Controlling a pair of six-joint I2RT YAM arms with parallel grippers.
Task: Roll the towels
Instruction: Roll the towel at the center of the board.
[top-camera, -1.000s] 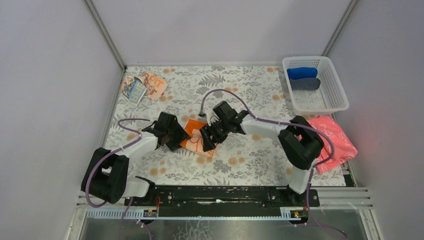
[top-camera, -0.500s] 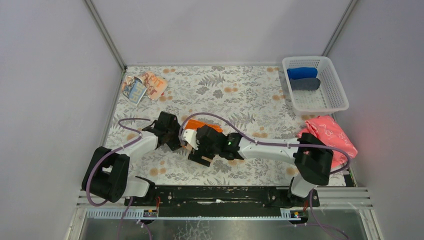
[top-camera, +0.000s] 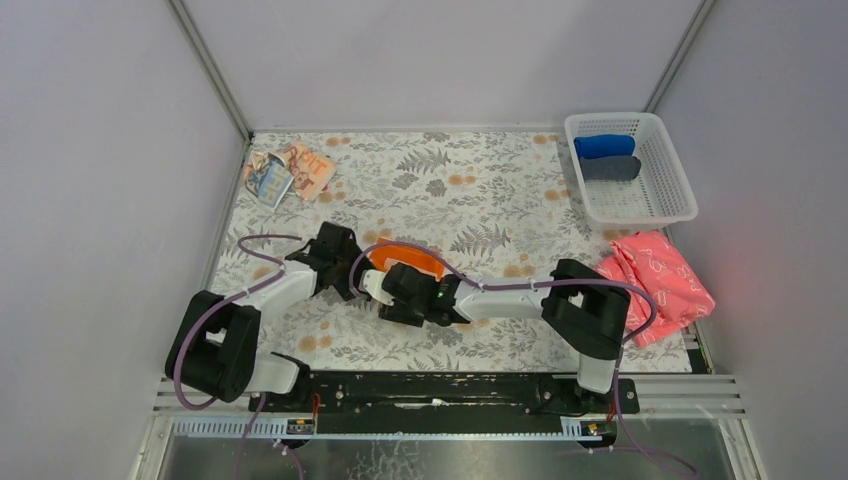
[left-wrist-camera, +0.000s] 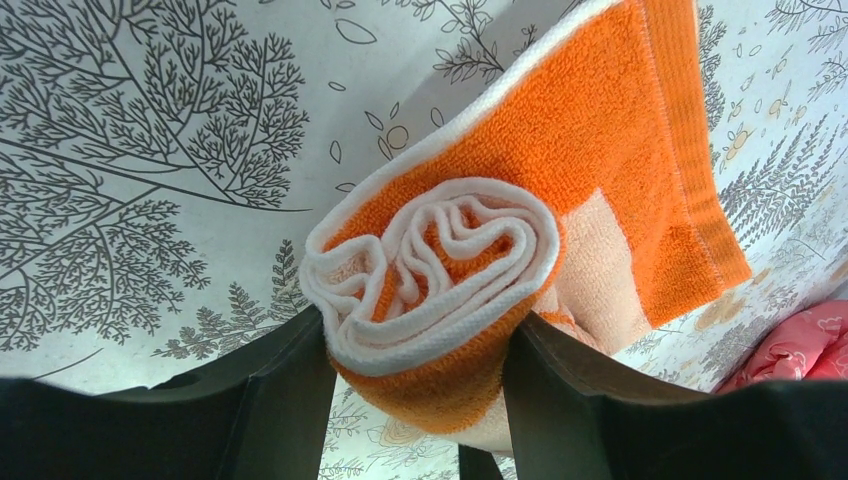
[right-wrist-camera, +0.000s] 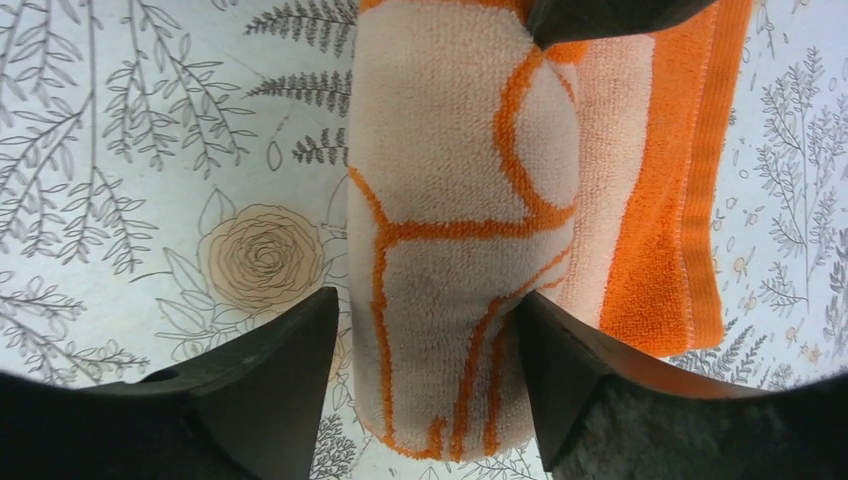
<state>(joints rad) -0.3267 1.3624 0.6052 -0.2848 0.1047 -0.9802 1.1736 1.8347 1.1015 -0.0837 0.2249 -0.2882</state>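
floral tablecloth (top-camera: 500, 190), grey walls (top-camera: 100, 150); left gripper (left-wrist-camera: 420, 340) clasps orange towel, right gripper (right-wrist-camera: 425, 310) still closing around it.

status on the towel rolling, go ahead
Left gripper shut on the orange towel roll, right gripper still closing around it. Part rolled, tail flat. Printed towel crumpled at far left, not started. Nothing blocking.

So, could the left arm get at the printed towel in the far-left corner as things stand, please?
Probably not yet: the left claw is shut on the orange towel. The table between it and the printed towel looks free, so it likely could after letting go.
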